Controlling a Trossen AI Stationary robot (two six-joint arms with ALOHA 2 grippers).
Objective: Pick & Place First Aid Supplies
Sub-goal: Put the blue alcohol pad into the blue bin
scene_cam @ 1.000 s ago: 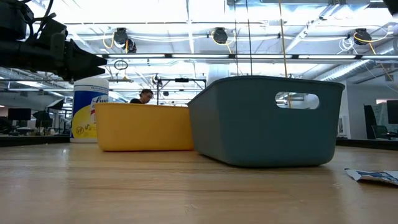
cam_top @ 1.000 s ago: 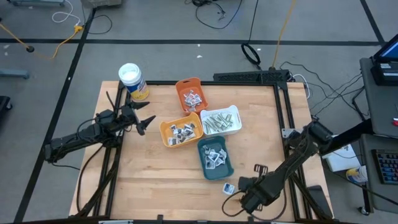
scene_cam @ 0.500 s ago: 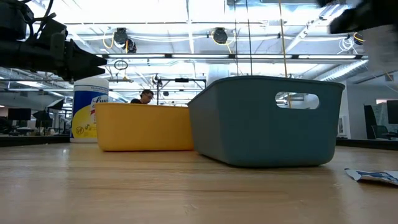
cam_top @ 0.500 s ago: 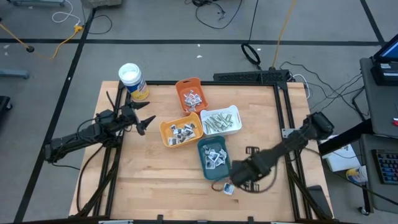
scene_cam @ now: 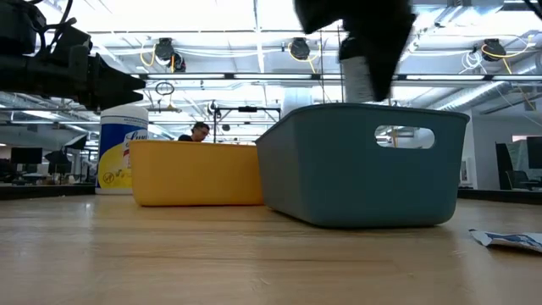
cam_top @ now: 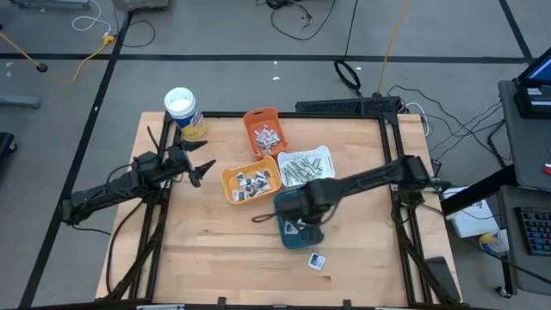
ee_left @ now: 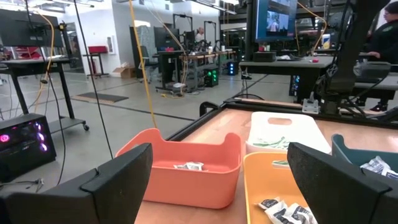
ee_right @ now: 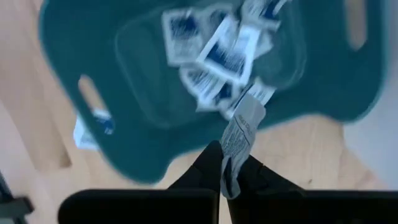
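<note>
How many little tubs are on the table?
4. The orange tray sits farthest back, the white tray beside the yellow-orange tray in the middle, and the teal tray nearest the front, partly covered by the right arm. None seem hidden.

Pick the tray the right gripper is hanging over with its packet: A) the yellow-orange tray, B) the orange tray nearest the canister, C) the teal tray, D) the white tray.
C: the right gripper is shut on a pale packet directly above the teal tray of blue-printed sachets, and the high view puts that arm over the teal tray too.
</note>
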